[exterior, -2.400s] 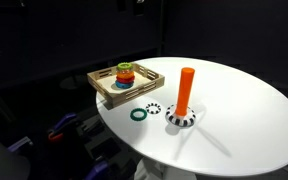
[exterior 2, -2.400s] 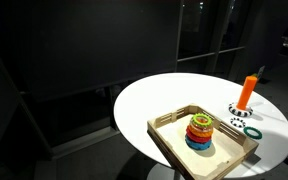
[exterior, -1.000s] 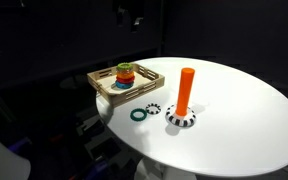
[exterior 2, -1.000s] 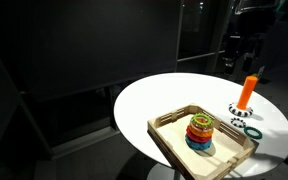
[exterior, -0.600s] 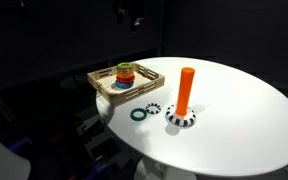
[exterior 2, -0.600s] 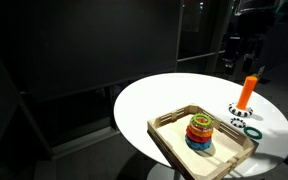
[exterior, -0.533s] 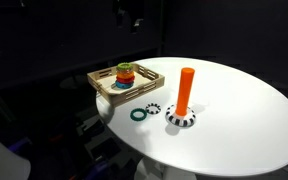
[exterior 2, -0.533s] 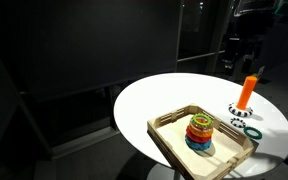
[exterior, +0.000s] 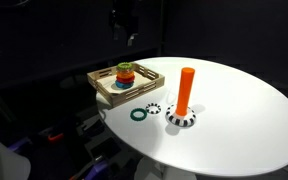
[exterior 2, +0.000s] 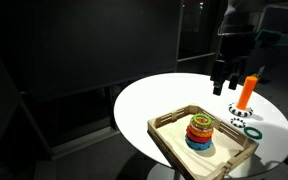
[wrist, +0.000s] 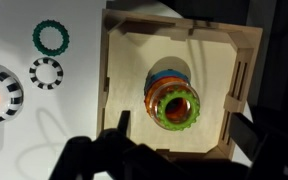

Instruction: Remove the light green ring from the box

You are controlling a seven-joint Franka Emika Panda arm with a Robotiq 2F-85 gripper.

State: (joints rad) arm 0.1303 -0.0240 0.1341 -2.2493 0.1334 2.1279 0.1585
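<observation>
Wrist view: gripper (wrist: 184, 130) above box (wrist: 174, 25), fingers spread, empty. Topping the stack sits light green ring (wrist: 160, 112); probably best to descend centred, pinch one rim, lift straight.

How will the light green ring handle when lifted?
Likely stiff and light: the light green ring looks small and flat. Its notched rim should aid grip. It tops an offset stack in the box, so a dragging lift may disturb that stack.
</observation>
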